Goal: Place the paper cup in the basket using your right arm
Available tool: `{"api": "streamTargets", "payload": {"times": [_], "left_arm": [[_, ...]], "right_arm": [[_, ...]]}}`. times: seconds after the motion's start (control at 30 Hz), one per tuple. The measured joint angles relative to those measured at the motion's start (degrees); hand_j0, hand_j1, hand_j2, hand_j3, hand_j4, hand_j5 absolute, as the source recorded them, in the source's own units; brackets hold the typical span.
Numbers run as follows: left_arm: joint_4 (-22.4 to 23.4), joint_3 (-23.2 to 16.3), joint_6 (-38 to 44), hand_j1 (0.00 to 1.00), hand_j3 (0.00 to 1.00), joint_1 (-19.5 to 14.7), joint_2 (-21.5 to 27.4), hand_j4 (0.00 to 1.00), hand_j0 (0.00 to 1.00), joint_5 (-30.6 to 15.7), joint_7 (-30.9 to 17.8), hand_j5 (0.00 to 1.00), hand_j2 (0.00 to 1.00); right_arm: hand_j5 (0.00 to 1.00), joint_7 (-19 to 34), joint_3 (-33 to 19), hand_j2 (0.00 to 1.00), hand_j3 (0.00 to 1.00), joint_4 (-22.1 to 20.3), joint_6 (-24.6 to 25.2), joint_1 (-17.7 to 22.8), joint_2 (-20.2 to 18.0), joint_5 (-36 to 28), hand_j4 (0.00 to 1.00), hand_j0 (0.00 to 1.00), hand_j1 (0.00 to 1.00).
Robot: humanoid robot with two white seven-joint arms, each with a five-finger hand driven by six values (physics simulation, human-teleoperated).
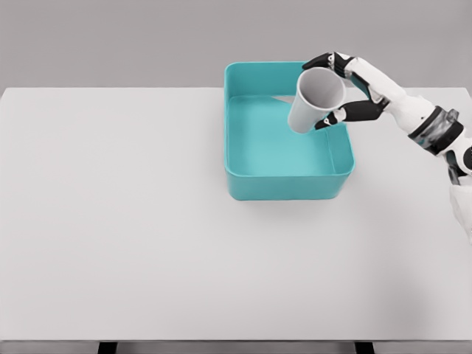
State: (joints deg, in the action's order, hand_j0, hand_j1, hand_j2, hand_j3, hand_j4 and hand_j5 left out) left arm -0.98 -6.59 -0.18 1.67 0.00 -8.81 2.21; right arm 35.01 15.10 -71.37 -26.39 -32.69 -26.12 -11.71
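A white paper cup (313, 99) hangs tilted over the right part of the teal basket (286, 184), its mouth facing up and to the right. My right hand (345, 87) reaches in from the right edge and is shut on the cup, fingers (326, 60) above its rim and the thumb (355, 112) below. The basket is a rectangular bin standing at the far middle of the white table (147, 221). The cup's base points down and left into the basket's interior. My left arm does not show.
The right forearm (435, 133) crosses above the table's far right corner. Two dark table legs (108, 347) peek out under the front edge.
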Motion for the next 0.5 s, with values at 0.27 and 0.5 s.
{"api": "streamTargets", "payload": {"times": [0.27, 0.5], "left_arm": [[0.00, 0.00, 0.00, 1.00, 1.00, 0.00, 0.00, 1.00, 1.00, 0.01, 0.00, 1.00, 1.00], [0.00, 0.00, 0.00, 1.00, 1.00, 0.00, 0.00, 1.00, 1.00, 0.01, 0.00, 1.00, 1.00]], "right_arm": [[0.61, 0.00, 0.05, 0.61, 0.61, 3.56, 0.00, -1.32, 2.89, 4.69, 0.61, 0.61, 0.61], [0.61, 0.00, 0.05, 0.61, 0.61, 5.93, 0.00, -2.81, 4.01, 8.79, 0.61, 0.61, 0.61]]}}
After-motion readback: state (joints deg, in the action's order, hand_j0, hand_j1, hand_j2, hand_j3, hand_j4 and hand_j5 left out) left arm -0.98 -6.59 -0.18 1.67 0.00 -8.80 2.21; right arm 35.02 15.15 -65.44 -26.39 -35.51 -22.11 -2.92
